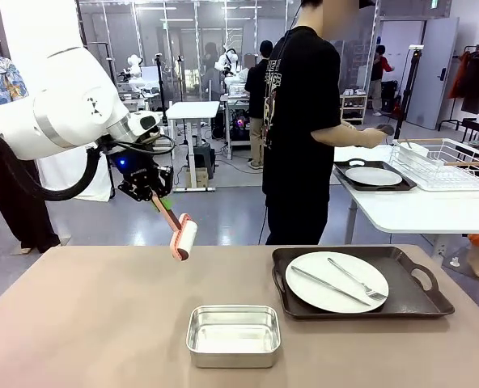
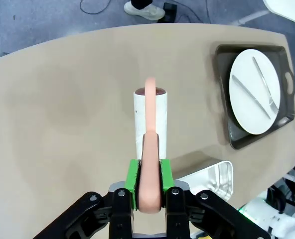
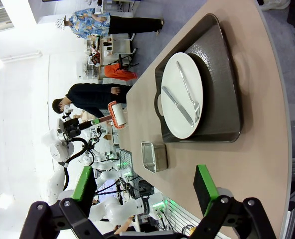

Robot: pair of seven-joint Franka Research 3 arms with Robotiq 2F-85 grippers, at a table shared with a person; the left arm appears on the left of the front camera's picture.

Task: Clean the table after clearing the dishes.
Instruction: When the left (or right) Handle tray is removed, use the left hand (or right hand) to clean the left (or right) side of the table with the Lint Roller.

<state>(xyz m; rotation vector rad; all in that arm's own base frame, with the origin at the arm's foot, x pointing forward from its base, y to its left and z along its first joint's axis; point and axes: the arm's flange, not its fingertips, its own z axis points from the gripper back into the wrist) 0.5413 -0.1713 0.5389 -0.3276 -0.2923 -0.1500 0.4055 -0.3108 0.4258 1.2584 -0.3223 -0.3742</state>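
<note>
Left wrist view: left claw [image 2: 148, 184] pinches lint roller [image 2: 150, 112] (right claw [image 3: 143, 185] gapes).

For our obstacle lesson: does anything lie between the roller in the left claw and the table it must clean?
Directly under the roller, held by the left claw, the table is bare. Further to the robot's right, a tray with a plate and a steel pan sit on the top, blocking those patches.

Beyond the far edge, note a grey floor [image 1: 223, 218]. At the right stands a white side table [image 1: 417, 212] bearing a wire rack [image 1: 446, 166]. Farther back, a small white stand [image 1: 192, 111] sits before glass partitions [image 1: 183, 40]. A grey door [image 1: 428, 73] occupies the far right.
</note>
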